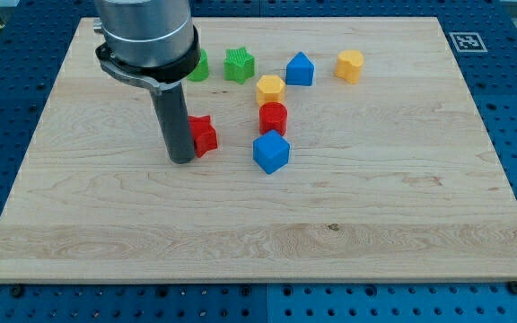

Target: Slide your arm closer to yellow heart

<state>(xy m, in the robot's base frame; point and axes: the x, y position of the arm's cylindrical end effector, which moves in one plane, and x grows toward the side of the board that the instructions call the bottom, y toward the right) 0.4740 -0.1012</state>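
**Rod tip beside the red block, far from the yellow heart**

No pincer here: the arm ends in a bare rod holding nothing. My tip point(181, 160) rests on the wooden board point(402, 206), touching or just beside the red star-like block point(204, 135). The yellow heart point(350, 65) sits well apart toward the view's top right, beyond the blue block point(300, 69).

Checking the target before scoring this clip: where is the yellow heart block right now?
The yellow heart block sits near the view's top, right of centre, just right of the blue triangular block; my tip is far off to its lower left beside the red star block.
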